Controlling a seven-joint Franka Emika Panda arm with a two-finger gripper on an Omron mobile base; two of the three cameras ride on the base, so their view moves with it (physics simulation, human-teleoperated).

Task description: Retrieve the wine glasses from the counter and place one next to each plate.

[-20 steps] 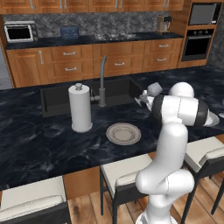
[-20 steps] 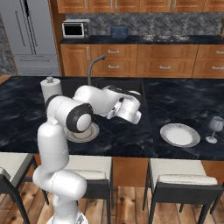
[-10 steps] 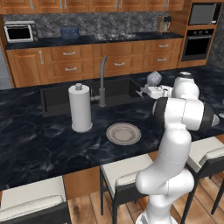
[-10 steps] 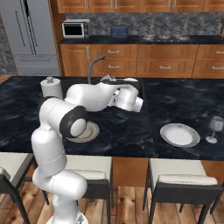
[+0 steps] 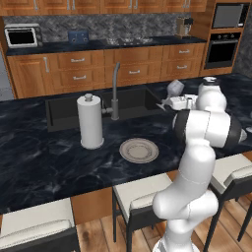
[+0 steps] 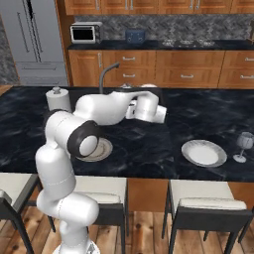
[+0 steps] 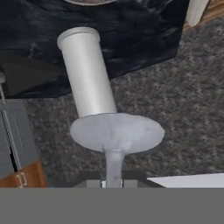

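The end effector (image 5: pixel 170 102) is closed tight on the stem of a glass (image 5: pixel 174 88), and over the last second the arm has swung it up and back, so it now hangs tilted in the air above the worktop (image 5: pixel 44 162) beside the sink (image 5: pixel 66 110), at about two o'clock from the near plate (image 5: pixel 139 150) in the left base view. In the right base view the other glass (image 6: pixel 243 144) already stands at three o'clock of the far plate (image 6: pixel 204 153), close beside it. I judge that only the carried glass remains, to be set next to the near plate, which has none.
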